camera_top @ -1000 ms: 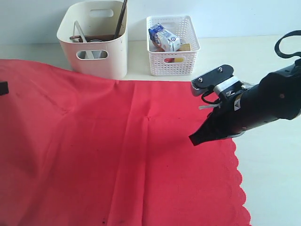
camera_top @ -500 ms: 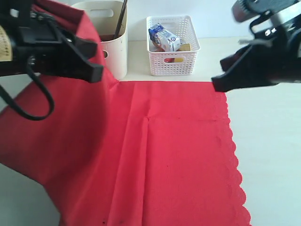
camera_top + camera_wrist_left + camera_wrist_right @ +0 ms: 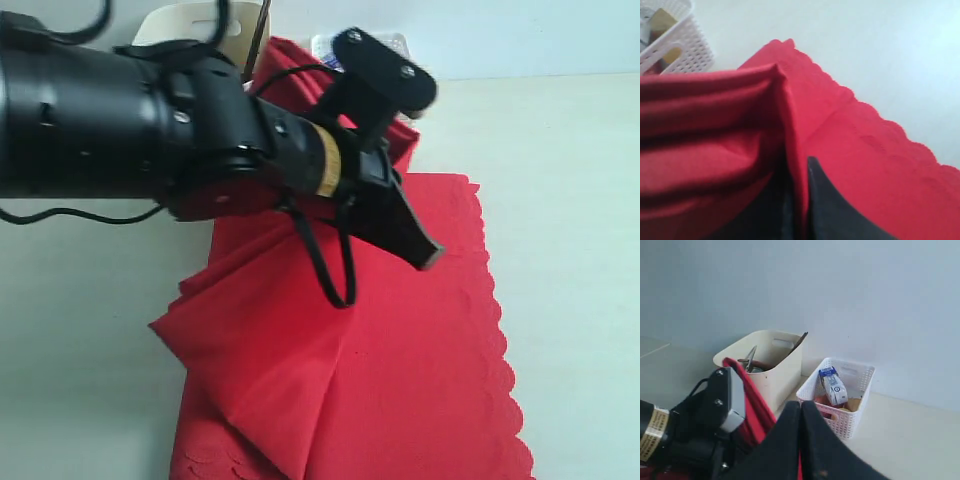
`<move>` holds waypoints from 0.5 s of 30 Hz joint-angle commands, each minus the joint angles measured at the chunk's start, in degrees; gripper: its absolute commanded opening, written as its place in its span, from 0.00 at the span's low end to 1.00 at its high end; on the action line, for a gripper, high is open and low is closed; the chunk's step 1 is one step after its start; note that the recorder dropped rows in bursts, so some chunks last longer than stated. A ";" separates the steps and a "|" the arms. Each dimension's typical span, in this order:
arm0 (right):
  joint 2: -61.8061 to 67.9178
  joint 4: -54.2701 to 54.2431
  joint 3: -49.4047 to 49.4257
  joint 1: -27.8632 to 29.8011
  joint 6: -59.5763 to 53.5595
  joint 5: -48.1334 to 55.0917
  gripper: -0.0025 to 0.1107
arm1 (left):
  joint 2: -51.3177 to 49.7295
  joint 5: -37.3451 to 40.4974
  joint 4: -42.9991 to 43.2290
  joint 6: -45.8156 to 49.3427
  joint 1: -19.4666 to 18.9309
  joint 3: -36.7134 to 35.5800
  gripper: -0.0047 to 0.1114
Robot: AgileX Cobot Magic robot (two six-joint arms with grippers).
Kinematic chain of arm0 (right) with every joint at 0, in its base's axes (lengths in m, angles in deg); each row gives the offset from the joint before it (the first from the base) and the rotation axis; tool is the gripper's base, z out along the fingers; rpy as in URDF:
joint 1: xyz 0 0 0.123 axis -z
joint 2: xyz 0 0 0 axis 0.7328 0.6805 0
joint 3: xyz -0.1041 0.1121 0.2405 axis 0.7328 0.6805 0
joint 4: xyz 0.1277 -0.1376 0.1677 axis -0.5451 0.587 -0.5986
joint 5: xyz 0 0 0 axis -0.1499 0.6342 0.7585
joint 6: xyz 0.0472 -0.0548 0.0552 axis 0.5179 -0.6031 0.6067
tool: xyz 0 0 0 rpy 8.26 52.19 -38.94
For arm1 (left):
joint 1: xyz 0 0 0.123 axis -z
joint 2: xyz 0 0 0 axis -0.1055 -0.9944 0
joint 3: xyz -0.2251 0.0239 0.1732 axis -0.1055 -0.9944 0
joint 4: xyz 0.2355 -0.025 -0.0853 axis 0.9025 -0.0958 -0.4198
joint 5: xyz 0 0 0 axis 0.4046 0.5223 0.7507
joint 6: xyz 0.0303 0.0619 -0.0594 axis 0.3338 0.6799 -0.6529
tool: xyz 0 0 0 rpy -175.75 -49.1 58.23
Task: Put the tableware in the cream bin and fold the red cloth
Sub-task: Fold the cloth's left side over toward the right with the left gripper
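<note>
Your left gripper (image 3: 799,172) was clamped on a fold of the red cloth (image 3: 400,380), lifted over the sheet's scalloped half on the table. Your right gripper (image 3: 801,407) was pinched closed, apparently empty. The risk was twofold: the bunched layers underneath could land crooked, or the raised edge could snag the cream bin (image 3: 775,365) close behind.

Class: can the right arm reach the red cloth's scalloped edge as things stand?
Probably yes: the scalloped edge of the bright red fabric cloth lies bare on the right; the left gripper grips it elsewhere.
</note>
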 commanded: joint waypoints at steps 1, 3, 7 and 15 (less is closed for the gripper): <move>-0.93 -0.55 3.72 0.29 0.58 -2.02 0.02 | -5.50 1.28 -0.86 0.11 3.78 6.31 0.04; -0.70 -1.08 4.86 0.29 0.58 -2.97 0.02 | -7.58 1.14 -0.86 0.11 5.00 8.66 0.04; -0.70 -1.08 6.02 0.29 0.58 -4.43 0.02 | -12.03 1.01 -0.86 0.11 5.51 12.92 0.04; -0.70 -1.08 6.02 0.29 0.58 -4.48 0.02 | -17.23 3.87 -2.08 0.02 5.51 18.76 0.51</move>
